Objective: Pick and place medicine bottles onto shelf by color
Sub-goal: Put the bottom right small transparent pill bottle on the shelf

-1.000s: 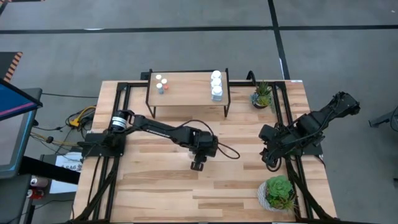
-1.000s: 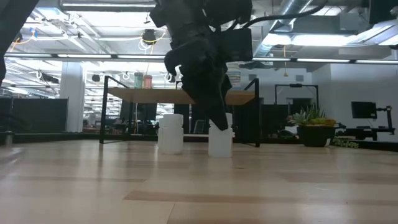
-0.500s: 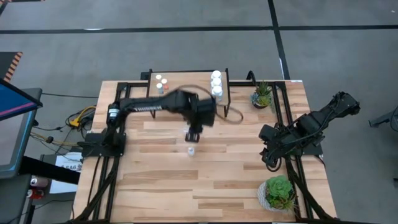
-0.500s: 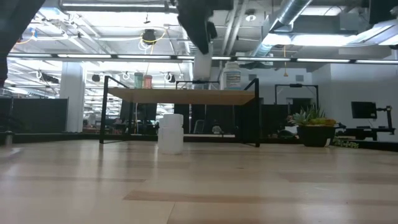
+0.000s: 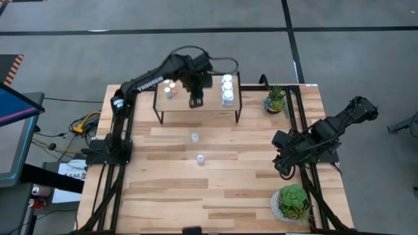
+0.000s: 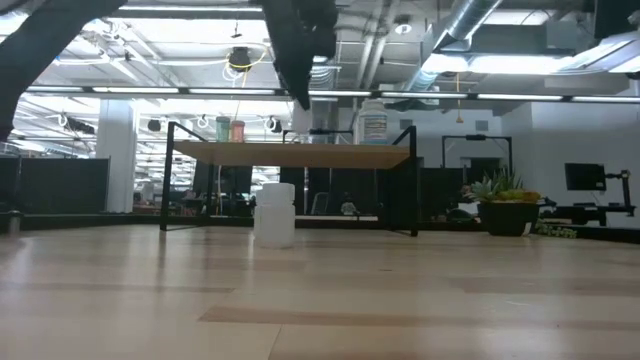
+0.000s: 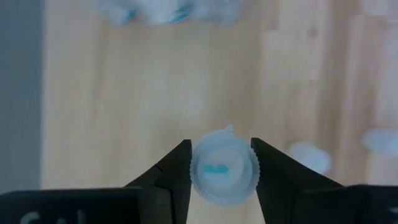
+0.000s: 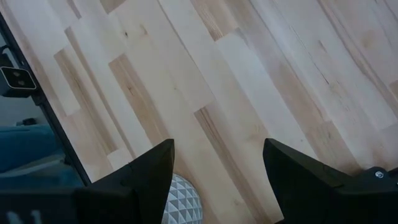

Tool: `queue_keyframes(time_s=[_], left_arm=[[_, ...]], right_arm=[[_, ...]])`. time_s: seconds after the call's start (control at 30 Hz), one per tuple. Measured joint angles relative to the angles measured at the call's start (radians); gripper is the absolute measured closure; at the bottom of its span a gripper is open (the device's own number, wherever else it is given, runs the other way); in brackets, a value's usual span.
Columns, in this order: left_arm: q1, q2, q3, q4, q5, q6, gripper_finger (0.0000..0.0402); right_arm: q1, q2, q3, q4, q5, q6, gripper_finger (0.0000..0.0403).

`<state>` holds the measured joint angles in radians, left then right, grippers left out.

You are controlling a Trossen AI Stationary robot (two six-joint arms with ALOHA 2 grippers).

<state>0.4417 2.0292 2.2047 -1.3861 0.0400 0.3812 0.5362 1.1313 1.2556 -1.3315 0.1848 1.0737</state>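
High view: I'm holding my left end effector (image 5: pixel 195 101) over the shelf (image 5: pixel 209 99), pinching a white bottle (image 7: pixel 224 175). I'm aiming to lower slow and straight, beside the white row (image 5: pixel 226 89), w/o bumping it.

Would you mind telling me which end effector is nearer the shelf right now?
The left. The left end effector hangs over the shelf, shut on a white bottle. The right end effector waits open, off at the table's right side.
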Motion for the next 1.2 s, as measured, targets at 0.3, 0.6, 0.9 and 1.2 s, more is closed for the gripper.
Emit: queue_keyframes(time_s=[0.3,0.6,0.9,1.2], left_arm=[[0.158,0.002,-0.001,0.064,0.009,0.0,0.0286],[0.177,0.001,-0.079,0.167,0.022,0.026,0.0283],[0.183,0.002,-0.081,0.172,0.029,0.05,0.0282],[0.188,0.003,-0.101,0.184,0.034,0.045,0.0281]], right_arm=[[0.0,0.0,0.0,0.0,0.0,0.002,0.0132],[0.0,0.0,0.0,0.0,0.0,0.002,0.0132],[0.0,0.0,0.0,0.0,0.0,0.001,0.0132],[0.0,0.0,0.0,0.0,0.0,0.0,0.0132]])
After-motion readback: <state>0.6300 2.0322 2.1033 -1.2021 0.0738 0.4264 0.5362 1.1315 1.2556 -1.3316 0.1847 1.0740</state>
